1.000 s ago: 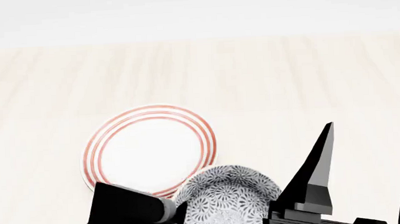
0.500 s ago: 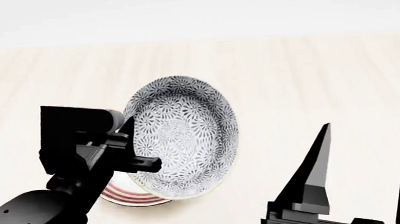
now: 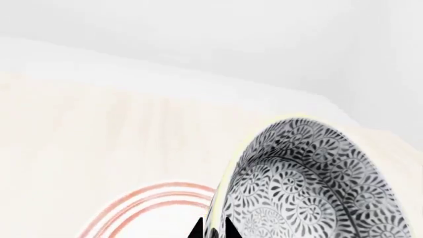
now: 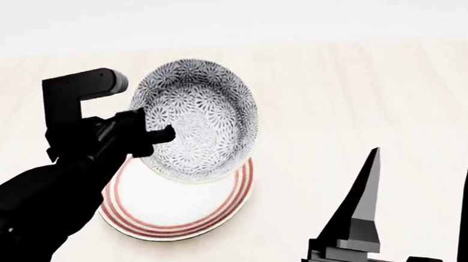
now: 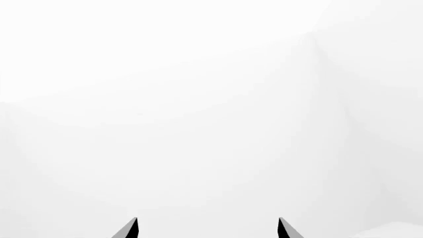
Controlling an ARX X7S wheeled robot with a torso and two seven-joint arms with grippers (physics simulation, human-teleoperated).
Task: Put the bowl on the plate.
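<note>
The bowl (image 4: pixel 197 118), white with a dense grey-blue floral pattern, hangs tilted steeply on its side above the plate (image 4: pixel 178 215), a shallow white plate with red rings round its rim. My left gripper (image 4: pixel 158 135) is shut on the bowl's rim at its left side. In the left wrist view the two fingertips of that gripper (image 3: pixel 211 229) pinch the rim of the bowl (image 3: pixel 310 183), with the plate (image 3: pixel 152 213) below. My right gripper (image 4: pixel 421 187) stands open at the lower right, away from both, and its wrist view shows its tips (image 5: pixel 207 229) wide apart with nothing between.
The pale wooden table (image 4: pixel 361 100) stretches to the back edge, where a white wall begins. No other objects show on it.
The left arm has lifted the bowl from near the table's front edge up and back over the plate, tilting it on its side. The right gripper has barely moved.
</note>
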